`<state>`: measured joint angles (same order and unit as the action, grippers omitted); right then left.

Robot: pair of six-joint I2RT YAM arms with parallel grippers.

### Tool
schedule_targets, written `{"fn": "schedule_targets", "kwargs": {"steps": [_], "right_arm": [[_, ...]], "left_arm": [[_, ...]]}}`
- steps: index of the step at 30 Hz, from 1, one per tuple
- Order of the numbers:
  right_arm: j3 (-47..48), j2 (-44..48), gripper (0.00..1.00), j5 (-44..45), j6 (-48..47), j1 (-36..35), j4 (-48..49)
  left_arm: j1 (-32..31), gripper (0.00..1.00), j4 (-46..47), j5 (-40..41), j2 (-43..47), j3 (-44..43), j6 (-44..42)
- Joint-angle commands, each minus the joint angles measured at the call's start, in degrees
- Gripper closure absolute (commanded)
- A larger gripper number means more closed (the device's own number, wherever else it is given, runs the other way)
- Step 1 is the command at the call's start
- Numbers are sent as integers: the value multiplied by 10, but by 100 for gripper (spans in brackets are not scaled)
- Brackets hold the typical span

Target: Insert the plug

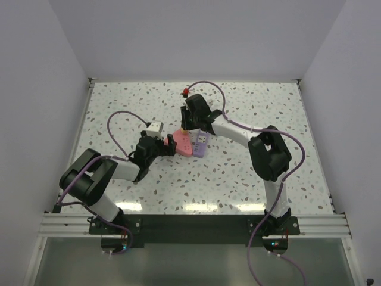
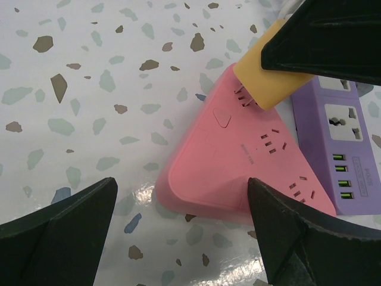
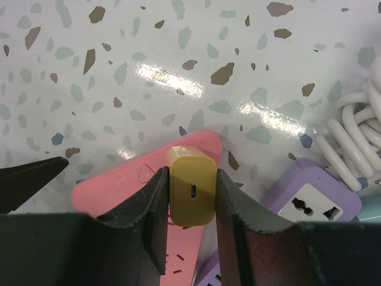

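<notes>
Right pincer (image 3: pixel 190 179) clamps yellow plug (image 3: pixel 191 193), tilted over socket slots (image 2: pixel 243 96) at pink strip (image 2: pixel 238 161) corner; prongs visible. Left pincer (image 2: pixel 181 196) gapes empty just beside pink strip. Advice: square plug to slots, press straight down, left pincer steadying strip

— What does the surface (image 1: pixel 119 107) look like?
— Terrazzo-patterned, white with grey and brown flecks. It is smooth and glossy, and lamp glare shines off it.
— And the pink power strip (image 2: pixel 226 161)?
— Smooth plastic, satin rather than shiny. The purple power strip (image 2: pixel 342 143) looks like the same kind of plastic.
— The yellow plug (image 3: pixel 191 190)?
— Smooth matt plastic with softly rounded edges.
— The jaws of the right gripper (image 3: pixel 190 176)?
— Black matt plastic, faintly scratched on the inner faces.
— Anything else?
— The white cable (image 3: pixel 357 149) has a smooth, slightly glossy sheath. The rail (image 1: pixel 65 225) is bare silvery metal.
</notes>
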<state>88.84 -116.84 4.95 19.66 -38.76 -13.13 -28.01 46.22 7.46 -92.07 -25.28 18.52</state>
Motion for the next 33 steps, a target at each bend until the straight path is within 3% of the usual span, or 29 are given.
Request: {"fn": "schedule_targets", "kwargs": {"steps": [1, 33], "right_arm": [[4, -9, 100, 24, 10, -10, -30], [-28, -55, 100, 42, 27, -37, -23]], "left_arm": [[6, 4, 34, -1, -7, -14, 6], [9, 28, 65, -56, -40, -15, 11]]}}
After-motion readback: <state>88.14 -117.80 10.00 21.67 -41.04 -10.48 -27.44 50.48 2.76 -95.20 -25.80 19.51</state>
